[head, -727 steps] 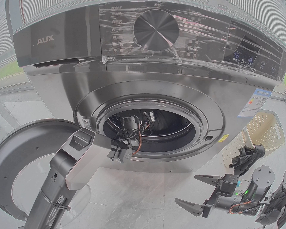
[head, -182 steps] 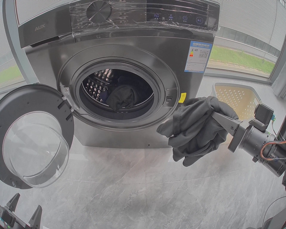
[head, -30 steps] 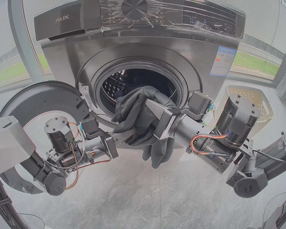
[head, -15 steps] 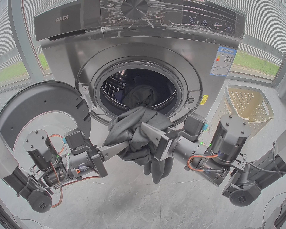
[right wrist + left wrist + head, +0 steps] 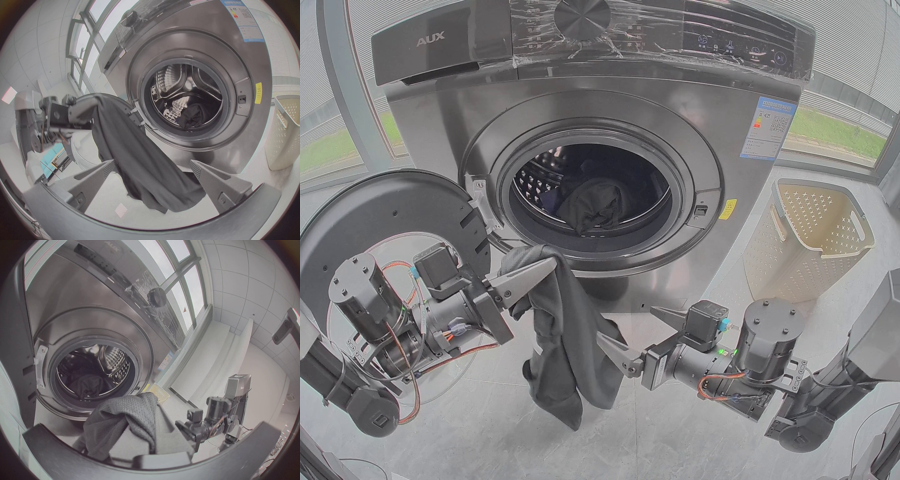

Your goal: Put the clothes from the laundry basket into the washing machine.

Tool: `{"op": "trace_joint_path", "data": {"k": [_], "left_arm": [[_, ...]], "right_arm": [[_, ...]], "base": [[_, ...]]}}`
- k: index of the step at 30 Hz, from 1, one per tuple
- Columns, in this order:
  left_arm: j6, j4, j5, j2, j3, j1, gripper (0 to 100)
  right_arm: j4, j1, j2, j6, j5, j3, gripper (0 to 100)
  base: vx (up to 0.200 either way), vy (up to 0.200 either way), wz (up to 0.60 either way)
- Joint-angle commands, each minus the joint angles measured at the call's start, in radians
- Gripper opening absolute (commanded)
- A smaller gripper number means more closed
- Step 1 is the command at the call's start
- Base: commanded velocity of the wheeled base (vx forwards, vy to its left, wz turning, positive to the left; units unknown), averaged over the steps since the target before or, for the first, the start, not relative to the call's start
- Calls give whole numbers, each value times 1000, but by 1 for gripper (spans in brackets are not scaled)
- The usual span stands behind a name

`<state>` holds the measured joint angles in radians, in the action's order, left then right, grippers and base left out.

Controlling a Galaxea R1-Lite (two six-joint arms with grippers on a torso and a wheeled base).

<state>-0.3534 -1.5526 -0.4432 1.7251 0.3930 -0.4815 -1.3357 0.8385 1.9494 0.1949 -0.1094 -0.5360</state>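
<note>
A dark grey garment (image 5: 565, 356) hangs by its upper end from my left gripper (image 5: 549, 264), which is shut on it just below and left of the washing machine's (image 5: 650, 106) open mouth. In the left wrist view the cloth (image 5: 125, 415) bunches over the fingers. My right gripper (image 5: 625, 324) is open beside the hanging cloth, lower and to its right, holding nothing. In the right wrist view the garment (image 5: 134, 153) drapes between the spread fingers (image 5: 93, 178). Another dark piece of clothing (image 5: 592, 203) lies in the drum. The cream laundry basket (image 5: 819, 247) stands at the right.
The round machine door (image 5: 375, 212) is swung open to the left, behind my left arm. Grey tiled floor (image 5: 650, 437) spreads in front of the machine. Windows run behind the machine on both sides.
My right gripper has let go of the garment and drawn back, down and to the right. The garment now hangs only from my left gripper, which has moved left.
</note>
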Motion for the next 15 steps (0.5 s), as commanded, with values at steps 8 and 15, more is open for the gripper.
{"op": "trace_joint_path", "data": {"k": [8, 15], "left_arm": [[1, -8, 63, -42, 64, -2, 0], [-2, -6, 129, -24, 115, 3, 0]], "right_arm": [[-92, -12, 115, -17, 0, 33, 100], [-125, 4, 122, -28, 5, 24, 100]], "base": [[0, 0, 0], [0, 0, 0]]}}
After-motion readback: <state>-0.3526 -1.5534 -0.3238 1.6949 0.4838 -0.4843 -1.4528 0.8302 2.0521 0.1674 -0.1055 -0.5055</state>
